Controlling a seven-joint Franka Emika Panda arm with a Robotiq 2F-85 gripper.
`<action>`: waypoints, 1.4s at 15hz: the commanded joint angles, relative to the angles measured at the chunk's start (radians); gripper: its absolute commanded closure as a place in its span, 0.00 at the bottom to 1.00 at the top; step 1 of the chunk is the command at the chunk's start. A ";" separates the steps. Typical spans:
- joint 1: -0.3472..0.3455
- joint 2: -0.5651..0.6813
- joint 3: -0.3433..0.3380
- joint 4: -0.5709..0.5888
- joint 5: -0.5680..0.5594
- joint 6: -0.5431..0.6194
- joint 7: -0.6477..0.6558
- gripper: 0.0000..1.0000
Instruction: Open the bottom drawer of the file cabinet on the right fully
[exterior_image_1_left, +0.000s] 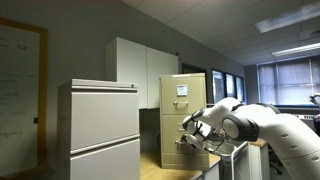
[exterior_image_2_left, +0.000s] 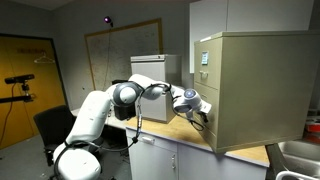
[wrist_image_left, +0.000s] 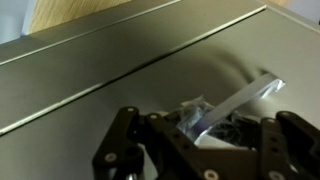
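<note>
The tan file cabinet (exterior_image_1_left: 182, 100) (exterior_image_2_left: 262, 85) stands on a counter and has a white label on its top drawer. My gripper (exterior_image_1_left: 189, 137) (exterior_image_2_left: 201, 113) is pressed against the front of the bottom drawer (exterior_image_1_left: 181, 150) (exterior_image_2_left: 208, 128). In the wrist view the drawer front (wrist_image_left: 110, 75) fills the frame. Its silvery handle (wrist_image_left: 240, 98) runs slantwise between my dark fingers (wrist_image_left: 205, 135), which look closed around it. The drawer front stands slightly out from the cabinet.
A wider pale grey cabinet (exterior_image_1_left: 98, 130) stands in the foreground, with white cupboards (exterior_image_1_left: 140, 65) behind it. A whiteboard (exterior_image_2_left: 122, 50) hangs on the far wall. A black office chair (exterior_image_2_left: 50, 125) stands next to the robot base, and a sink (exterior_image_2_left: 298, 158) lies beside the counter.
</note>
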 joint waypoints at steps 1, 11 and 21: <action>-0.028 -0.158 0.108 -0.208 0.147 -0.023 -0.242 0.99; 0.114 -0.188 0.207 -0.341 0.499 0.743 0.052 0.99; 0.229 -0.497 0.231 -0.688 0.533 0.601 -0.334 0.99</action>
